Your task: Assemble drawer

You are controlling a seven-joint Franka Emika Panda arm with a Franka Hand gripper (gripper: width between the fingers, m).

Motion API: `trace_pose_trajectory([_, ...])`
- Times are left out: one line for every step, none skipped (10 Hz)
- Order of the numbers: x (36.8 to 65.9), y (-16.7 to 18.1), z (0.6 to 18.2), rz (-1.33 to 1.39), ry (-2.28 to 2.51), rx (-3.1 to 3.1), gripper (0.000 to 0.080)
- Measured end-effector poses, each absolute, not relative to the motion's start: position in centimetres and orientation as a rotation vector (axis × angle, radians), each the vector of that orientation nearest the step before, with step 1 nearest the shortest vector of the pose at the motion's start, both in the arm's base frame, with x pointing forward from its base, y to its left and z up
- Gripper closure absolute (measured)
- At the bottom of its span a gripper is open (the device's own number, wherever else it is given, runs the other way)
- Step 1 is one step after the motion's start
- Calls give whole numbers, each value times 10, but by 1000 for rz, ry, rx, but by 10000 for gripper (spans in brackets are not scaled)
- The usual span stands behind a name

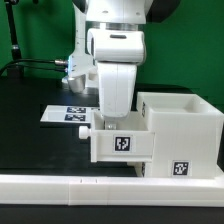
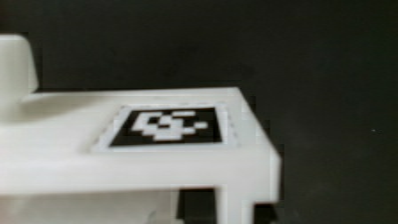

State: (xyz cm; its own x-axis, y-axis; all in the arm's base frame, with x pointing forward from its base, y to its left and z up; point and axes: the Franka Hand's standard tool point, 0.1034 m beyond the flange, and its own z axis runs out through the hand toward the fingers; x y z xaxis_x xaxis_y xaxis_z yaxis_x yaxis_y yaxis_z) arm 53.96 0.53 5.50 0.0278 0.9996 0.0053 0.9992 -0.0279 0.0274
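Though hanging low over the black flat surface [image 1: 30, 100], gives no clear look at the fingertips of the white two-finger tool [image 1: 110, 118]. Cannot tell how far open, or whether holding anything. Comes straight down from the big white robot arm [image 1: 112, 40] onto the top of a small white plastic tray [image 1: 120, 142].

Sits raised above the surface, this small tray, pressed up against the large white cube-like open housing [image 1: 185, 125] on the exterior view's right. Touching it for sure; cannot tell whether partly pushed inside. Carries a black-and-white square tag [image 1: 122, 142] on the near face and a little round white knob [image 1: 84, 130] on the side facing the exterior view's left.

Stands upright with the open side up, that big housing, and shows another square tag [image 1: 181, 170] low on its near wall.

Farther back, toward the exterior view's left, a thin flat white marker board [image 1: 68, 113] lying on the surface, well apart from the tray. Right across the front, a long low white rail [image 1: 90, 190], near both tray and housing.

From the wrist view, very close and blurry: a flat white plastic top [image 2: 71, 160] with a square tag [image 2: 169, 127] on it, black surface behind.
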Motion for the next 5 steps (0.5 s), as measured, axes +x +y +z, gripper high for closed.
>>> trace_pose_trajectory([539, 5, 55, 37, 2193, 2226, 757])
trace_pose_trajectory([538, 5, 54, 39, 2205, 2212, 757])
trace_pose_trajectory([536, 6, 54, 35, 2217, 2199, 757])
trace_pose_trajectory([536, 6, 54, 32, 2225, 2184, 757])
trace_pose_trajectory([536, 6, 54, 33, 2225, 2182, 757])
